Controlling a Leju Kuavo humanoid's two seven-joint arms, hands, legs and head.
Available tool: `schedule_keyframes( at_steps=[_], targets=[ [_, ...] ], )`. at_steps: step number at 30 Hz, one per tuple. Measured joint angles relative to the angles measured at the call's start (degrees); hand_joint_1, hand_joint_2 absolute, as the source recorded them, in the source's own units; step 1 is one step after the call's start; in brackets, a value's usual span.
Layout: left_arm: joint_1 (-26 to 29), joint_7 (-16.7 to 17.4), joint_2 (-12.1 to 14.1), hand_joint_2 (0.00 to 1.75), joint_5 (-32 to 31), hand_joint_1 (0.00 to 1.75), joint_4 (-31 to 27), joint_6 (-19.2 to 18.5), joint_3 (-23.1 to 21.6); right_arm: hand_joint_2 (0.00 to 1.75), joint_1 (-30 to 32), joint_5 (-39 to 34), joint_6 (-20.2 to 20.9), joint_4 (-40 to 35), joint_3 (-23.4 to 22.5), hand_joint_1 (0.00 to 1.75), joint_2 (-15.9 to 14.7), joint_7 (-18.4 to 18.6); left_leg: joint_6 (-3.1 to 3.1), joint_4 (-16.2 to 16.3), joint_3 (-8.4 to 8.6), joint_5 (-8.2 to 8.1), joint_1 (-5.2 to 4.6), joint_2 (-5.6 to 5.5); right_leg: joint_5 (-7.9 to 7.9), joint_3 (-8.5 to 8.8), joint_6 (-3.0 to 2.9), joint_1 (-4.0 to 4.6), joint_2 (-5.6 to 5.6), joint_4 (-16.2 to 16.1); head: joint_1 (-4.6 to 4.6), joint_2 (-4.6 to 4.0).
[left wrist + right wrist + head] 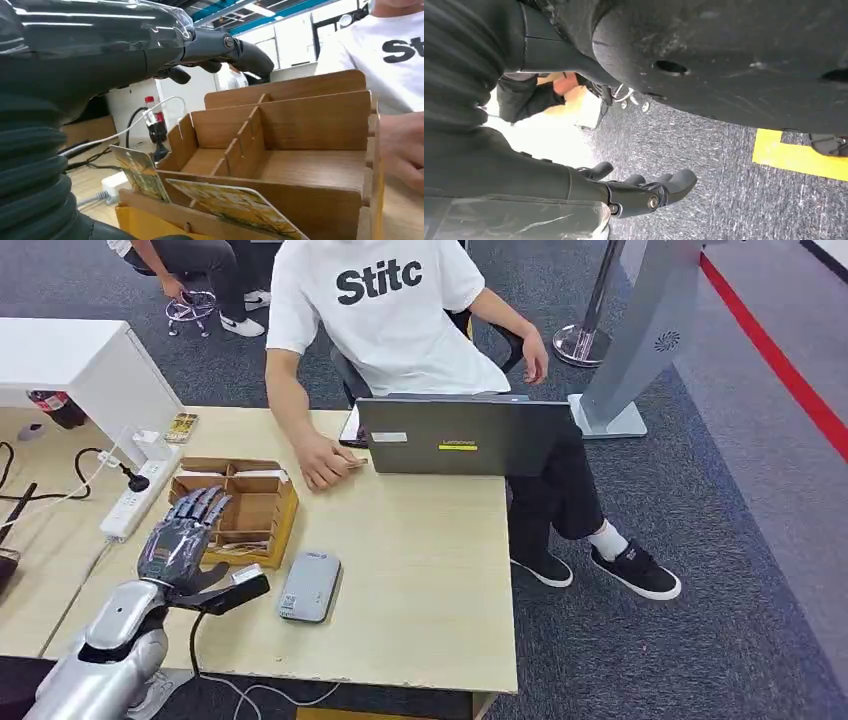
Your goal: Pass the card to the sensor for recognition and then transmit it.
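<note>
While fingers spread, the left hand (180, 538) hovers over the wooden box (262, 508) — empty; right hand (644, 192) hangs loose-fingered

The worktop (420, 570) in the middle of the head view has a pale wood-grain finish, smooth and matt. On it at left centre stands the organizer box (262, 508) of thin brown wood, its panels smooth with a faint grain in the left wrist view. The cards (235, 206) propped at its front wall look like glossy printed card. The sensor (309, 586), below the box, is a grey plastic slab with a satin sheen. The left hand (183, 538) has dark, glossy fingers (205, 503) and a silver metallic forearm. The laptop (462, 436) lid is matt grey. The floor (720, 500) is rough grey carpet.
</note>
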Motion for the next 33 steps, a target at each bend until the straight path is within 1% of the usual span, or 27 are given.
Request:
schedule_keyframes(
  at_steps=[11, 17, 21, 22, 23, 24, 25, 33],
  targets=[
    [-2.8, 0.0, -2.7, 1.75, -0.5, 0.00, 4.0, 0.2, -1.8, 1.75, 0.0, 0.0, 0.0, 0.0, 0.4, 0.00, 0.0, -0.1, 0.00, 0.0, -0.02, 0.00, 0.00, 0.00, 0.00, -0.04, 0.00, 0.00, 0.00, 0.0, 0.00, 0.00],
    [-3.2, -1.9, -3.3, 1.75, 0.2, 0.00, 4.9, 0.3, -3.2, 1.75, 0.0, -0.2, 0.0, 0.0, 0.5, 0.00, 0.0, -0.2, -0.01, 0.0, -0.03, 0.00, 0.00, 0.00, 0.01, -0.04, -0.01, 0.00, 0.01, 0.0, 0.00, 0.00],
    [-3.2, -2.0, -3.5, 1.75, 0.8, 0.02, 4.9, 0.3, -3.7, 1.75, 0.0, -0.4, 0.0, 0.0, 0.5, 0.00, 0.0, -0.2, -0.01, 0.0, -0.03, 0.00, 0.00, 0.00, 0.01, -0.04, -0.01, 0.00, 0.01, 0.0, 0.00, 0.00],
    [-3.2, -2.0, -3.5, 1.75, 0.9, 0.70, 4.9, 0.3, -3.8, 1.75, 0.0, -0.5, 0.0, 0.0, 0.5, 0.00, 0.0, -0.2, -0.01, 0.0, -0.03, 0.00, 0.00, 0.00, 0.01, -0.04, -0.01, 0.00, 0.01, 0.0, -0.02, 0.00],
    [-3.2, -2.0, -3.5, 1.75, 0.9, 1.68, 4.9, 0.3, -3.8, 1.75, 0.0, -0.5, 0.0, 0.0, 0.5, 0.00, 0.0, -0.2, 0.00, 0.0, -0.03, 0.00, 0.00, 0.00, 0.00, -0.04, -0.01, 0.00, 0.01, 0.0, -0.02, 0.00],
    [-3.2, -2.0, -3.5, 1.75, 1.0, 1.68, 4.9, 0.3, -3.9, 1.75, 0.0, -0.6, 0.0, 0.0, 0.5, 0.00, 0.0, -0.2, 0.00, 0.0, -0.03, 0.00, 0.00, 0.00, 0.00, -0.04, -0.01, 0.00, 0.00, 0.0, 0.00, 0.00],
    [-3.2, -2.0, -3.5, 1.75, 1.0, 1.75, 4.9, 0.3, -4.0, 1.75, 0.0, -0.6, 0.0, 0.0, 0.5, 0.00, 0.0, -0.2, 0.00, 0.0, -0.04, 0.00, 0.00, 0.00, 0.00, -0.04, -0.01, 0.00, 0.00, 0.0, 0.00, 0.00],
    [-3.2, -3.0, -3.0, 1.75, 2.2, 1.75, 4.9, 0.2, -4.1, 1.75, 0.0, -0.7, 0.1, 0.0, 0.5, 0.00, 0.0, -0.3, -0.01, 0.0, -0.04, 0.01, 0.00, 0.00, 0.01, -0.04, -0.01, 0.00, 0.00, 0.0, 0.00, 0.00]
  ],
)
